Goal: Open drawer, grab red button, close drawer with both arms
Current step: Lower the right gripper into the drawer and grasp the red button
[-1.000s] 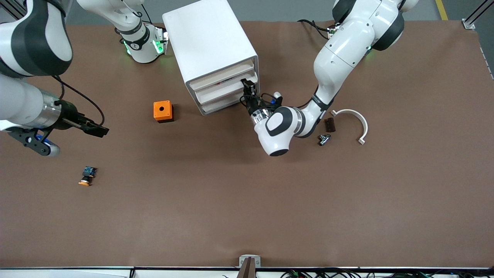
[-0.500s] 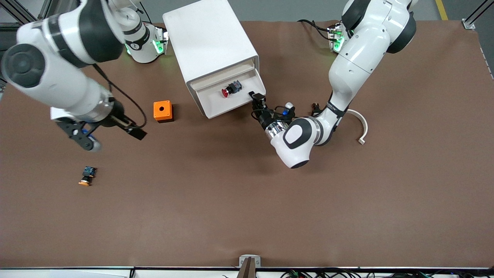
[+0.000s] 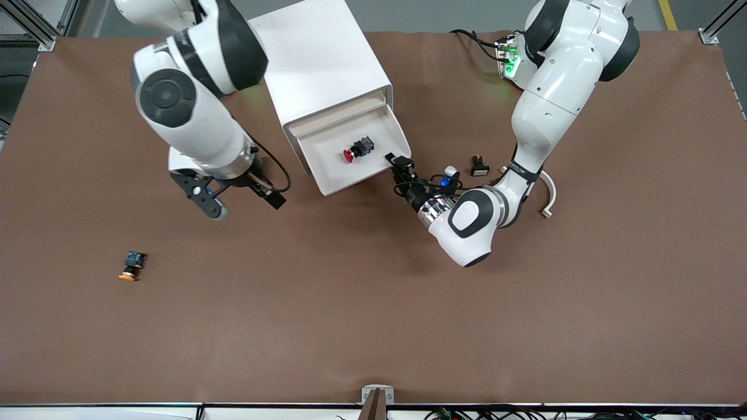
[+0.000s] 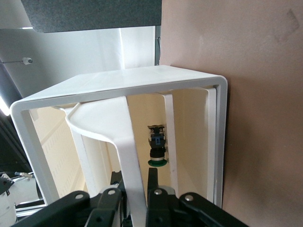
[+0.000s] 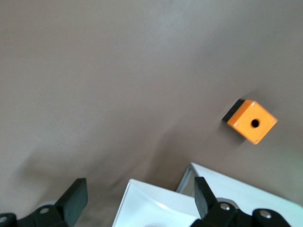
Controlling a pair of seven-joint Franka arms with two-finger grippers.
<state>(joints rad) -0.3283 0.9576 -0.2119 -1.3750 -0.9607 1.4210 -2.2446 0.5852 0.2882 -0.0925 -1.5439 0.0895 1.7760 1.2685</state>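
Brown table (image 3: 373, 326) fills the frame, white cabinet (image 3: 318, 64) up top center. I've got the drawer (image 3: 356, 157), second from the top, pulled out toward the lower right. The button (image 3: 357, 149), red cap, lies inside it on the tray floor, about mid-frame upper center. Left hand (image 3: 398, 165) is pinched shut on the drawer's front lip at its corner; the left wrist view shows the fingers (image 4: 154, 189) either side of the white rim. Right hand (image 3: 245, 195) hangs left of the drawer over bare table, fingers spread wide, holding nothing. Orange cube (image 5: 252, 121) w/ a hole only shows in the right wrist view. Yellow-orange-capped button (image 3: 132, 265) sits lower left. White curved piece (image 3: 547, 192) and a small black part (image 3: 479, 166) at right.
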